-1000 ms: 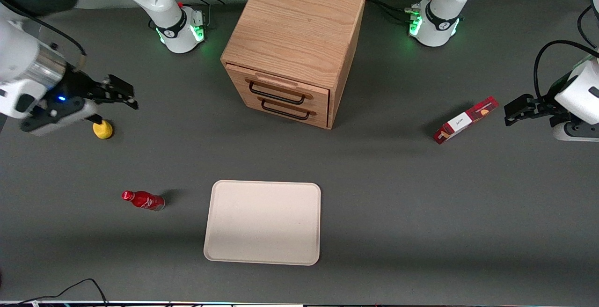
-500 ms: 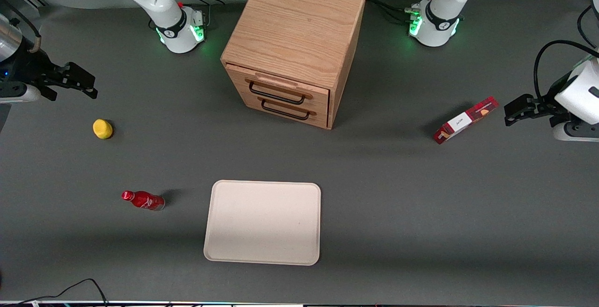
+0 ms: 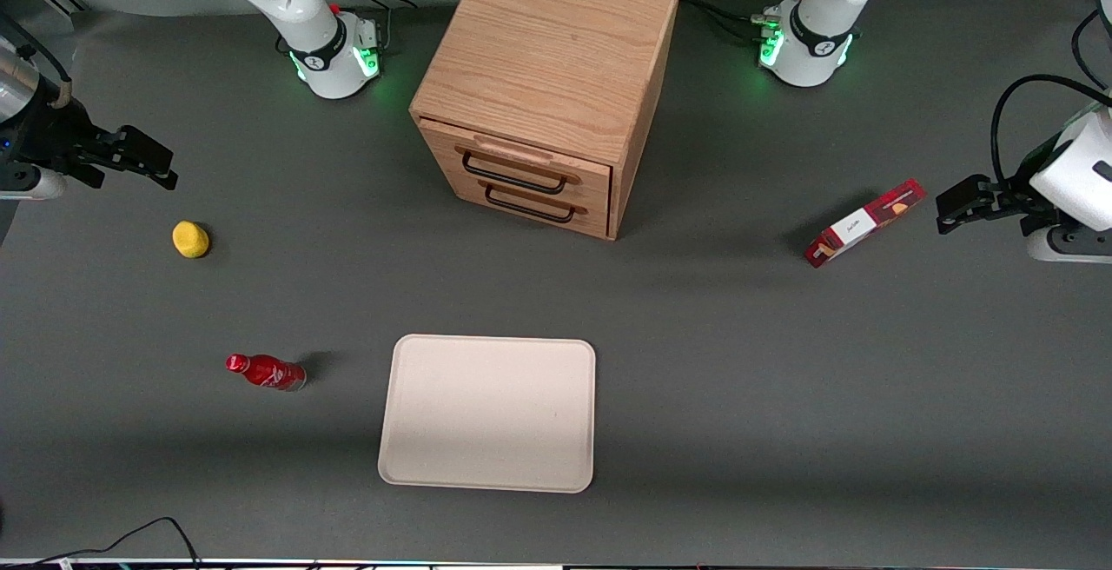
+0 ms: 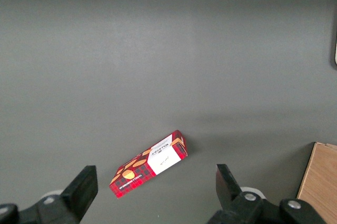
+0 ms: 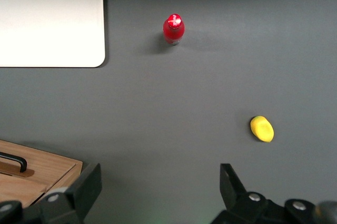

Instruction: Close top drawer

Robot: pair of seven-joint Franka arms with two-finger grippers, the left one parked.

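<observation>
Since 1 second ago the gripper (image 3: 161, 167), fingers (image 5: 84, 184) spread and empty, has pulled off the lemon (image 3: 190, 239) to the worktop's (image 3: 747, 379) working-arm end, well apart from the top drawer (image 3: 519, 167), flush in the oak cabinet (image 3: 547, 75).

Oak top drawer (image 3: 512, 161), seemingly plaid red box (image 3: 863, 223)

Dark grey matte tabletop (image 3: 782, 396) under soft, even light.
</observation>
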